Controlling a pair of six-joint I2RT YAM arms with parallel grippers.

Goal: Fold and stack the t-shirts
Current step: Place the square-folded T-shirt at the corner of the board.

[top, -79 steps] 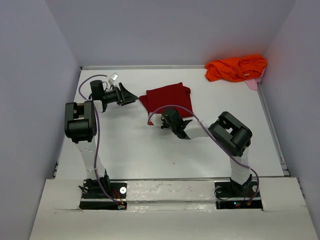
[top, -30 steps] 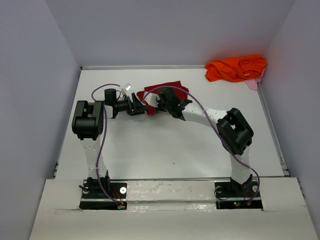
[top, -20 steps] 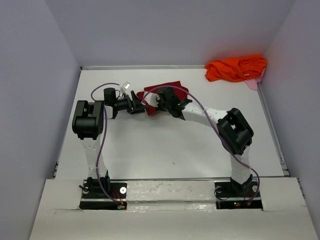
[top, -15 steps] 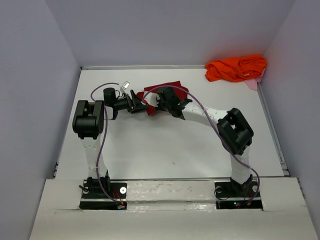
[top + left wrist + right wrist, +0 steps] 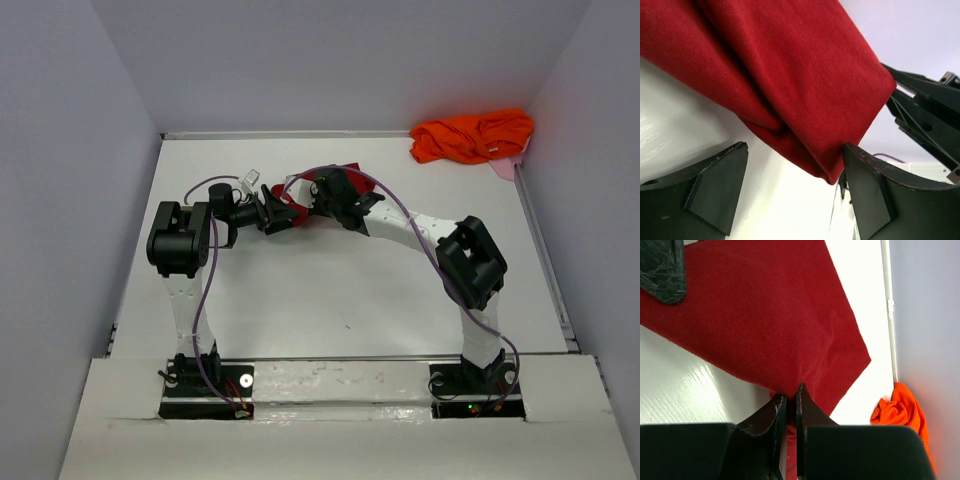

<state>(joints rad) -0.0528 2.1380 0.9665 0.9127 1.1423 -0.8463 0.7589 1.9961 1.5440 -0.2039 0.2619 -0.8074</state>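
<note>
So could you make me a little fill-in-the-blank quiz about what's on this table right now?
The right tool is shut on the red t-shirt, while the left tool is ___.
The crumpled t-shirt in the table's far right corner is coloured ___.
The cable along the left arm is coloured ___.
Missing words: open; orange; purple.

Robotics laboratory test cell. A white table (image 5: 330, 300) is boxed in by plain pale walls at the left (image 5: 60, 200), back (image 5: 340, 60) and right (image 5: 600, 220); two black-and-white jointed arms, left arm (image 5: 178, 240) and right arm (image 5: 470, 262), are bolted to a white base strip (image 5: 340, 385) at its near edge; purple cables (image 5: 203, 295) run loose along them; small indicator lights (image 5: 468, 408) glow at the bases.
</note>
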